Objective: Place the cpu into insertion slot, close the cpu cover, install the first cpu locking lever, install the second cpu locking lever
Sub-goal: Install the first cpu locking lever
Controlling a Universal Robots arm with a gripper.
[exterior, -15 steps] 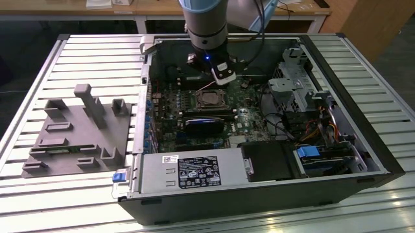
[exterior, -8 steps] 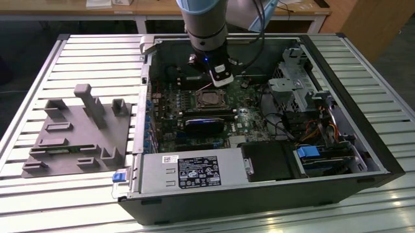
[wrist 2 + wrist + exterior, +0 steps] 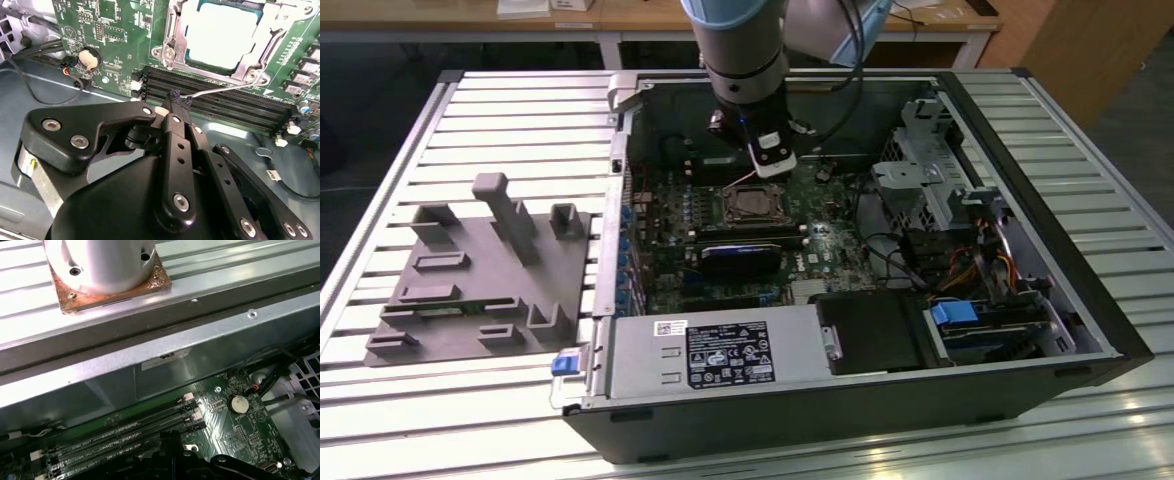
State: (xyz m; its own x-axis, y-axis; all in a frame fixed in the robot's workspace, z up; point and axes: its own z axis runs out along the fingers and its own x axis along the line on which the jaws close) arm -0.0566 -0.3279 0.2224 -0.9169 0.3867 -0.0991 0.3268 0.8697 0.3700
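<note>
gripper point(image 3: 175, 100): down inside the open PC case point(image 3: 1067, 250), right over the memory slots point(image 3: 220, 105)
jaws: pinched together on the tip of the thin wire locking lever point(image 3: 215, 91)
cpu point(image 3: 225, 32): sitting in the insertion slot point(image 3: 726, 206), pale face up
cpu cover point(image 3: 172, 30): folded flat around the chip's edges
case: lying on the slatted desk point(image 3: 480, 110)

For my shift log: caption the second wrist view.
Hand grips a locking lever tip over the memory slots; cpu sits under its cover.
</note>
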